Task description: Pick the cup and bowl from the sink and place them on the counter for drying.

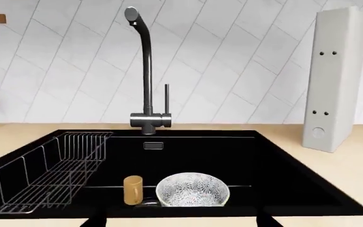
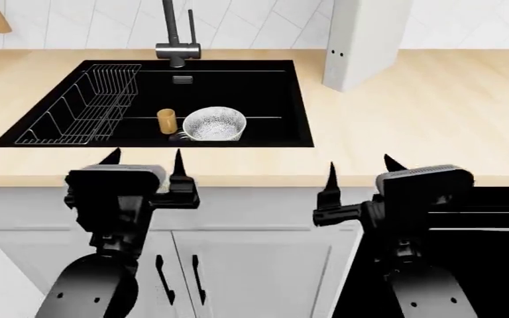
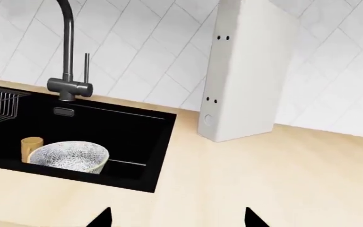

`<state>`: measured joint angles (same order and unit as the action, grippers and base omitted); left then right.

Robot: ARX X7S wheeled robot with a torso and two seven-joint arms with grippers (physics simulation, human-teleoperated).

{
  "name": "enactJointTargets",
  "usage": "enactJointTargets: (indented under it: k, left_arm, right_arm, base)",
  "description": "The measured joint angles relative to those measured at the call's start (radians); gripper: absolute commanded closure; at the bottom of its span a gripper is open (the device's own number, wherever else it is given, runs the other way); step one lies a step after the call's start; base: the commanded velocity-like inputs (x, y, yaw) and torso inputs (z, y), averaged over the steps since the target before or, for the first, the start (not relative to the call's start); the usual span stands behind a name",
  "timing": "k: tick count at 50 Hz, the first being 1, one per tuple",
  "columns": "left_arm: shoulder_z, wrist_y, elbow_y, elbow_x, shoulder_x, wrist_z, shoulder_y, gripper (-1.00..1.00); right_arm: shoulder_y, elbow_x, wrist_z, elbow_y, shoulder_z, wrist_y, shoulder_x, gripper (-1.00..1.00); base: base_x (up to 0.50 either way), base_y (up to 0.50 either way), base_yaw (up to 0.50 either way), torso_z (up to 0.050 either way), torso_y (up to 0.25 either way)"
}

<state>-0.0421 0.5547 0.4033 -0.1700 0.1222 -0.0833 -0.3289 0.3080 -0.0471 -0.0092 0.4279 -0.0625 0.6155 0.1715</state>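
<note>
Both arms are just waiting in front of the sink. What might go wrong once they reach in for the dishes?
1. The cup stands right beside the bowl, so an end effector closing on one may knock the other.
2. The faucet rises behind the sink, and the wire rack fills its left side; an arm might bump either.
3. The bowl looks wide, so the open left end effector may only pinch its rim and slip.

My views are bright, evenly lit and sharp, with no glare, soft faint shadows on the counter [image 2: 413, 119], and the black sink [image 2: 236, 86] swallowing detail
</note>
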Motion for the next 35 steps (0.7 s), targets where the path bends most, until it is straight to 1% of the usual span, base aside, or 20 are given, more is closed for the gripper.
enactJointTargets:
  k: [6, 14, 24, 32, 35]
  left_arm:
    - [0.026, 0.171, 0.049, -0.053, 0.024, 0.011, -0.139, -1.0]
    - [0.06, 0.32, 0.008, -0.096, 0.045, 0.014, -0.322, -1.0]
    - [0.041, 0.415, -0.074, -0.113, 0.079, 0.033, -0.504, -1.0]
    - [0.018, 0.454, -0.107, -0.118, 0.103, 0.046, -0.573, -1.0]
    - [0.013, 0.463, -0.113, -0.121, 0.111, 0.051, -0.588, -1.0]
  right_arm:
    - [0.146, -0.033, -0.045, 0.068, 0.011, 0.185, 0.038, -1.0]
    - [0.318, -0.069, -0.1, 0.097, 0.013, 0.362, 0.088, -1.0]
    - [0.47, -0.115, -0.153, 0.069, 0.029, 0.483, 0.109, -1.0]
    - [0.534, -0.146, -0.188, 0.05, 0.034, 0.542, 0.122, -1.0]
    - [0.542, -0.153, -0.198, 0.044, 0.03, 0.553, 0.129, -1.0]
  base:
    - [0.0, 0.0, 0.0, 0.0, 0.0]
    - [0.0, 0.0, 0.0, 0.0, 0.0]
    - [0.0, 0.0, 0.0, 0.0, 0.0]
    - [0.01, 0.0, 0.0, 0.0, 0.0]
    - [0.24, 0.0, 0.0, 0.0, 0.0]
